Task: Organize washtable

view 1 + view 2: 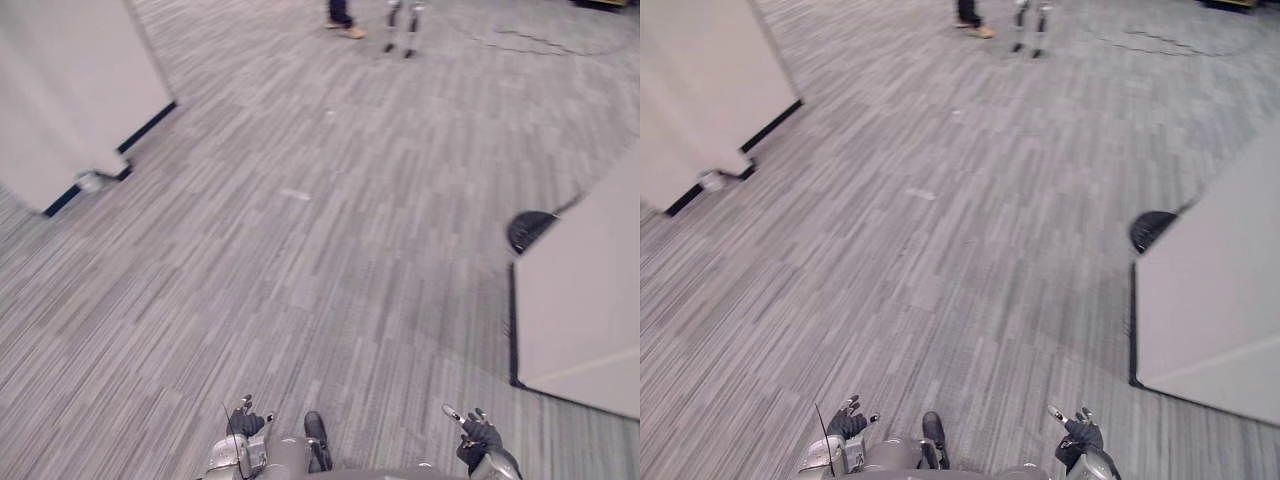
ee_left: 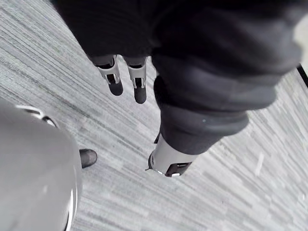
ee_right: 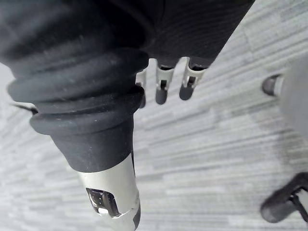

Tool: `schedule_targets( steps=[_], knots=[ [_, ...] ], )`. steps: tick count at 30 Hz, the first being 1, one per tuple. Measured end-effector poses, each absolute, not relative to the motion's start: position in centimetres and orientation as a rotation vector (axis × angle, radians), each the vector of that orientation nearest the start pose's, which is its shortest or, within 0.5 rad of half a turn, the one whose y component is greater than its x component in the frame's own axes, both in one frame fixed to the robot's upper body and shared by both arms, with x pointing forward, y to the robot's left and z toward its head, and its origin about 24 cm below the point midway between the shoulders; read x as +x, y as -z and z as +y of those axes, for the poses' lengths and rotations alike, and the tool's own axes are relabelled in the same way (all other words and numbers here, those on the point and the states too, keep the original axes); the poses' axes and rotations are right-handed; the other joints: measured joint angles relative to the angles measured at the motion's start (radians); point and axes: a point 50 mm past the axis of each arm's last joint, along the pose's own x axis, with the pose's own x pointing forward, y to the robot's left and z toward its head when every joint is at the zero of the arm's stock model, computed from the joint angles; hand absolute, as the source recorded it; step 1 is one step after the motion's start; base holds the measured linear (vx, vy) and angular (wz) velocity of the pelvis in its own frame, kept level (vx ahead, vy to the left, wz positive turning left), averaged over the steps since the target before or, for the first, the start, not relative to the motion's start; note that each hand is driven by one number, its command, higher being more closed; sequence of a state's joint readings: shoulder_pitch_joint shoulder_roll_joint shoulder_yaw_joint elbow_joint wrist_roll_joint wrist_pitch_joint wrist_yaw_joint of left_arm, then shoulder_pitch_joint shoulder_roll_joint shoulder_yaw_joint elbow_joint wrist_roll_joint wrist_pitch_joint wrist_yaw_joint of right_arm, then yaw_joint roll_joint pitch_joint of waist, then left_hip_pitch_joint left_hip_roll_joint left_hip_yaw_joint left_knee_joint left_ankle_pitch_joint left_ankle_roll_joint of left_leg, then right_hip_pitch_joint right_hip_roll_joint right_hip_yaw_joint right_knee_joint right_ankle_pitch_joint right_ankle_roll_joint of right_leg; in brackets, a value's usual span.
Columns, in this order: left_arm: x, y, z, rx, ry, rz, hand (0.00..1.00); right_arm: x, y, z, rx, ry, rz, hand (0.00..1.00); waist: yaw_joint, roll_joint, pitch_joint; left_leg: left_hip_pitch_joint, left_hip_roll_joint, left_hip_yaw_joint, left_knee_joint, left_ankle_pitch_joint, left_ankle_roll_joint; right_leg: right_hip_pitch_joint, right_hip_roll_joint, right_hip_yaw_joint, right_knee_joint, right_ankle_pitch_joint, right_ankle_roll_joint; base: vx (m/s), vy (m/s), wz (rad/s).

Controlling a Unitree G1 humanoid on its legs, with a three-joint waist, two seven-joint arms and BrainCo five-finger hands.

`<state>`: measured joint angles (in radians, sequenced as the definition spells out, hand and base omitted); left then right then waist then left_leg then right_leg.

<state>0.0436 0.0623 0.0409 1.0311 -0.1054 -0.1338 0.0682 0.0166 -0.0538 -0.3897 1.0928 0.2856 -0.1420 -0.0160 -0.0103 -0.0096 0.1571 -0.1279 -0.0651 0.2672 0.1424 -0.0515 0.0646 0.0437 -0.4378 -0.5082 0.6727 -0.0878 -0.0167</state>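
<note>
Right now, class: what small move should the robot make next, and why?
Probably turn to search for the washtable: its left hand and right hand hang open and empty over grey striped carpet, between one white flat panel and another.

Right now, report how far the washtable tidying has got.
Done: nothing visible; the head views show grey carpet, a white panel to the left and a white unit to the right. In hand: nothing; the left hand and right hand hang open over the carpet. Left: the whole tidying.
</note>
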Motion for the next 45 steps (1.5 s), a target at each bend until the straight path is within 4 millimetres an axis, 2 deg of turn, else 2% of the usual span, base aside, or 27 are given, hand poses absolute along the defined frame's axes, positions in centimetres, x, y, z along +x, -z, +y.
schedule_targets(
  steps=[1,2,3,5,8,10,12,18,19,21,22,23,25,27,29,30,32,33,34,35,36,37,38,39,41,42,45],
  knots=[
    [12.4,15.1,18.5,0.006,-0.179,0.937,0.00,11.1,15.3,-21.6,0.369,0.555,0.897,0.00,-0.001,0.008,0.006,0.019,-0.007,-0.020,-0.006,0.002,-0.003,-0.039,0.032,0.106,0.058,-0.026,0.002,0.16,0.191,0.72],
    [12.1,15.2,18.5,0.027,-0.164,0.949,0.00,10.9,15.4,-21.1,0.368,0.537,0.906,0.00,-0.001,0.018,0.012,0.060,-0.011,-0.029,-0.033,0.002,-0.004,-0.075,0.116,0.250,0.073,-0.089,0.092,0.20,0.181,0.81],
    [12.0,15.2,18.4,0.036,-0.147,0.955,0.00,10.8,15.5,-20.9,0.364,0.528,0.910,0.00,-0.003,0.030,0.017,0.097,-0.012,-0.022,-0.067,0.004,-0.006,-0.092,0.172,0.303,0.033,-0.137,0.130,0.17,0.117,0.67],
    [11.8,15.3,18.4,0.035,-0.130,0.964,0.00,11.1,15.3,-21.2,0.352,0.525,0.895,0.00,-0.004,0.044,0.015,0.125,-0.012,-0.007,-0.108,0.011,-0.007,-0.125,0.242,0.319,-0.079,-0.164,0.153,0.13,0.092,0.20],
    [11.5,15.6,18.7,0.045,-0.132,0.994,0.00,11.3,15.3,-21.0,0.358,0.506,0.894,0.00,-0.004,0.044,0.015,0.155,-0.011,0.015,-0.152,0.010,-0.007,-0.191,0.353,0.361,-0.287,-0.147,0.147,0.15,0.058,-0.32],
    [11.2,15.7,19.1,0.044,-0.149,1.011,0.00,10.4,15.7,-20.8,0.364,0.506,0.926,0.00,-0.010,0.033,0.015,0.177,-0.013,0.041,-0.165,0.016,0.001,-0.207,0.423,0.406,-0.418,-0.065,0.100,0.15,-0.003,-0.37],
    [10.6,15.9,19.5,0.022,-0.174,1.039,0.00,9.6,15.8,-21.3,0.389,0.558,0.937,0.00,-0.039,0.025,0.010,0.196,-0.017,0.033,-0.172,0.014,-0.002,-0.205,0.442,0.407,-0.437,-0.026,0.044,0.17,-0.009,0.06],
    [9.6,16.0,20.7,-0.053,-0.301,1.056,0.00,6.6,16.6,-21.2,0.456,0.654,1.011,0.00,-0.032,-0.003,-0.009,0.215,-0.021,0.035,-0.198,-0.016,-0.046,-0.204,0.446,0.435,-0.420,-0.029,0.038,0.12,-0.013,-0.03],
    [9.3,16.1,20.9,-0.069,-0.326,1.059,0.00,6.1,16.8,-21.0,0.470,0.666,1.029,0.00,-0.034,-0.008,-0.012,0.212,-0.014,0.055,-0.173,-0.052,-0.061,-0.201,0.454,0.442,-0.405,-0.032,0.034,0.16,-0.101,-0.42],
    [8.8,16.1,21.2,-0.096,-0.369,1.058,0.00,5.8,16.9,-21.0,0.472,0.668,1.041,0.00,-0.030,-0.010,-0.013,0.161,0.037,0.128,0.022,-0.156,-0.129,-0.173,0.478,0.456,-0.395,-0.040,0.017,0.16,-0.134,-0.69],
    [8.3,16.0,22.0,-0.108,-0.411,1.049,0.00,5.8,16.9,-20.8,0.477,0.664,1.043,0.00,-0.024,-0.024,-0.014,0.064,0.096,0.178,0.315,-0.195,-0.125,-0.144,0.477,0.476,-0.405,-0.065,-0.020,0.11,-0.140,-1.01],
    [8.2,15.9,22.0,-0.108,-0.419,1.039,0.00,5.7,16.8,-21.4,0.468,0.663,1.037,0.00,-0.012,0.002,-0.006,-0.051,0.188,0.137,0.620,-0.178,-0.086,-0.126,0.518,0.517,-0.397,-0.080,-0.034,0.10,-0.107,-1.14],
    [7.7,16.0,21.5,-0.123,-0.417,1.051,0.00,5.8,16.6,-22.1,0.452,0.663,1.032,0.00,0.023,0.035,0.001,-0.173,0.226,0.003,0.830,-0.196,-0.111,-0.079,0.546,0.566,-0.404,-0.088,-0.048,0.20,-0.005,-1.04],
    [7.6,16.0,21.5,-0.139,-0.431,1.048,0.00,5.5,16.7,-22.0,0.456,0.665,1.043,0.00,0.030,0.029,0.007,-0.246,0.223,-0.070,0.807,-0.207,-0.127,-0.028,0.543,0.598,-0.448,-0.088,-0.048,0.30,0.041,-0.47],
    [7.1,16.1,21.6,-0.172,-0.461,1.053,0.00,6.6,16.6,-22.0,0.460,0.653,1.020,0.00,0.054,0.022,0.009,-0.274,0.219,-0.140,0.554,-0.200,-0.133,0.007,0.529,0.650,-0.487,-0.096,-0.039,0.34,0.145,-0.61],
    [6.8,16.2,21.4,-0.193,-0.475,1.056,0.00,7.7,16.4,-21.9,0.457,0.632,0.995,0.00,0.066,0.017,0.009,-0.277,0.208,-0.191,0.342,-0.166,-0.172,0.014,0.511,0.676,-0.501,-0.107,-0.029,0.32,0.194,-0.67],
    [6.8,16.2,21.2,-0.202,-0.487,1.053,0.00,8.7,16.1,-22.1,0.428,0.600,0.972,0.00,0.084,0.020,0.010,-0.278,0.209,-0.258,0.099,-0.092,-0.204,0.031,0.494,0.707,-0.516,-0.133,-0.010,0.39,0.274,-0.49],
    [6.3,16.3,20.9,-0.213,-0.494,1.059,0.00,9.7,15.9,-22.3,0.398,0.565,0.956,0.00,0.088,0.032,0.010,-0.283,0.235,-0.287,0.002,-0.065,-0.228,0.051,0.487,0.737,-0.520,-0.166,0.008,0.55,0.433,-0.64],
    [5.5,16.5,20.7,-0.219,-0.505,1.075,0.00,10.4,15.6,-22.3,0.378,0.540,0.937,0.00,0.094,0.039,0.010,-0.287,0.260,-0.272,0.021,-0.022,-0.242,0.078,0.471,0.762,-0.516,-0.210,0.023,0.40,0.323,-0.54],
    [5.2,16.5,21.0,-0.215,-0.512,1.080,0.00,10.6,15.6,-22.0,0.377,0.529,0.934,0.00,0.096,0.025,0.007,-0.296,0.246,-0.251,0.065,0.030,-0.232,0.090,0.444,0.772,-0.511,-0.234,0.024,0.53,0.440,-0.68],
    [4.4,16.4,21.7,-0.199,-0.530,1.090,0.00,10.3,15.8,-21.4,0.393,0.528,0.942,0.00,0.116,-0.015,-0.025,-0.311,0.194,-0.215,0.139,0.057,-0.199,0.096,0.368,0.801,-0.497,-0.267,0.027,0.45,0.342,-0.77],
    [3.9,16.4,22.0,-0.186,-0.542,1.100,0.00,10.6,15.9,-20.8,0.407,0.516,0.937,0.00,0.130,-0.035,-0.038,-0.316,0.171,-0.185,0.178,0.062,-0.189,0.070,0.338,0.821,-0.445,-0.265,0.031,0.70,0.462,-1.02],
    [4.1,16.4,22.1,-0.178,-0.540,1.102,0.00,11.1,15.8,-20.1,0.422,0.504,0.922,0.00,0.133,-0.046,-0.045,-0.305,0.151,-0.152,0.200,0.046,-0.126,0.018,0.325,0.832,-0.322,-0.232,0.070,0.60,0.342,-0.80],
    [4.6,16.4,22.2,-0.164,-0.522,1.101,0.00,11.4,15.8,-19.6,0.436,0.493,0.920,0.00,0.127,-0.048,-0.044,-0.264,0.130,-0.120,0.191,0.021,-0.089,-0.033,0.311,0.824,-0.194,-0.164,0.130,0.69,0.400,-0.51],
    [5.3,16.3,22.2,-0.160,-0.509,1.086,0.00,11.3,15.8,-19.1,0.443,0.484,0.925,0.00,0.121,-0.046,-0.039,-0.173,0.096,-0.087,0.144,-0.007,-0.049,-0.086,0.292,0.809,-0.026,-0.055,0.184,0.53,0.333,-0.35],
    [5.5,16.3,22.0,-0.143,-0.484,1.086,0.00,11.3,15.8,-19.0,0.444,0.482,0.925,0.00,0.119,-0.038,-0.038,-0.086,0.076,-0.064,0.098,-0.026,-0.029,-0.122,0.292,0.798,0.103,-0.048,0.201,0.46,0.298,-0.42],
    [6.9,16.2,21.8,-0.108,-0.432,1.062,0.00,11.3,15.7,-19.4,0.433,0.486,0.911,0.00,0.084,-0.020,-0.032,0.078,0.037,-0.058,0.005,-0.070,0.008,-0.214,0.301,0.649,0.212,-0.138,0.163,0.49,0.256,-0.15]
  ],
)
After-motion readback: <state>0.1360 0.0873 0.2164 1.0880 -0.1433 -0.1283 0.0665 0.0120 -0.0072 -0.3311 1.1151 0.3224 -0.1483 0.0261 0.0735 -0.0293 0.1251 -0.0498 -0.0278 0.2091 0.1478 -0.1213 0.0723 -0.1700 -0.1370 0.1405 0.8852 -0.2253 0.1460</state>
